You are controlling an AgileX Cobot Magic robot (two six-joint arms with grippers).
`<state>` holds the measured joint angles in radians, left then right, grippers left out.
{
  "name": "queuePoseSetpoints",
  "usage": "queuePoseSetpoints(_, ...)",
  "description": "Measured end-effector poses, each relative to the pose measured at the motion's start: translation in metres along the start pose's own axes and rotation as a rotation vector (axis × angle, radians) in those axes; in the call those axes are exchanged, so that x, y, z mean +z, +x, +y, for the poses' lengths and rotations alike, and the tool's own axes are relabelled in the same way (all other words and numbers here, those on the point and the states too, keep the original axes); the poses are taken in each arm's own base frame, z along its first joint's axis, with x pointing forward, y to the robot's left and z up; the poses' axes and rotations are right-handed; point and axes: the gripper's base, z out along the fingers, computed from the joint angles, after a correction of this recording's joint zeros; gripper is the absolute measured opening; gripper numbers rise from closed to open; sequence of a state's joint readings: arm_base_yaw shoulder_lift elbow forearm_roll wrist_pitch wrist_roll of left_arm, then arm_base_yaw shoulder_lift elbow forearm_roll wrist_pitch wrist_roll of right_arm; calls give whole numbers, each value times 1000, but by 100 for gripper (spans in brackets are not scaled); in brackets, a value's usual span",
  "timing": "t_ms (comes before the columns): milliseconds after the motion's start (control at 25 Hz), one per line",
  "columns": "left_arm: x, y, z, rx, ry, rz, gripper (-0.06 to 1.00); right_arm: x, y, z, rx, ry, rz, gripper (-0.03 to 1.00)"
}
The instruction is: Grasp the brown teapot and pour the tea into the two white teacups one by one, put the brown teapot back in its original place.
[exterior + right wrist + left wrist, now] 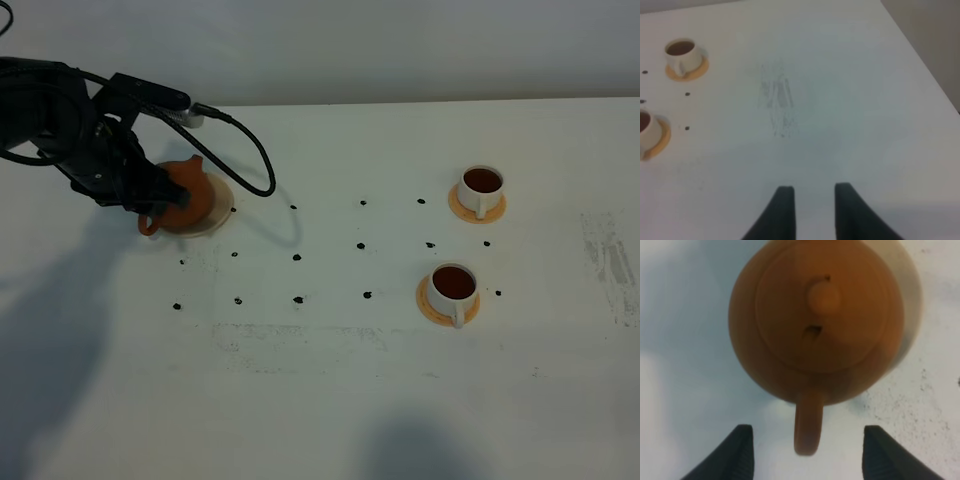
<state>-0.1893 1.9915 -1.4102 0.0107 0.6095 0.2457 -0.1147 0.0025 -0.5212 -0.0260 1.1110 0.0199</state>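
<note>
The brown teapot (190,195) sits on the round beige coaster (224,210) at the left of the table. My left gripper (150,205) is open right at it. In the left wrist view the teapot (820,315) fills the frame, its loop handle (807,427) lies between my two dark fingers (737,452), and neither finger touches it. The two white teacups (481,186) (455,289) stand on orange coasters at the right, both holding dark tea. My right gripper (812,197) hovers over bare table, its fingers a little apart and empty. It is out of the exterior view.
Small dark dots (362,245) mark a grid across the middle of the table. A scuffed grey patch (610,260) lies near the right edge. In the right wrist view both cups (682,52) (646,127) show, and the table's far edge (920,50).
</note>
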Motion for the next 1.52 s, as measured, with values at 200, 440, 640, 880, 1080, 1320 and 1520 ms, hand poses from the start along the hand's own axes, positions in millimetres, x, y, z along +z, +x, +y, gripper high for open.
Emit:
queuePoseSetpoints(200,-28,-1,8,-33,-18,-42,48,0,0,0,0,0,0,22)
queuePoseSetpoints(440,-68,34,30,-139,-65,-99,48,0,0,0,0,0,0,22)
queuePoseSetpoints(640,-107,89,46,-263,-117,-119,48,0,0,0,0,0,0,22)
queuePoseSetpoints(880,-172,159,35,-389,-188,-190,48,0,0,0,0,0,0,22)
queuePoseSetpoints(1080,-204,209,7,-436,-208,-224,48,0,0,0,0,0,0,22)
queuePoseSetpoints(1320,-243,248,-24,-428,-239,-288,48,0,0,0,0,0,0,22)
queuePoseSetpoints(1520,-253,266,-49,-482,-117,-286,48,0,0,0,0,0,0,22)
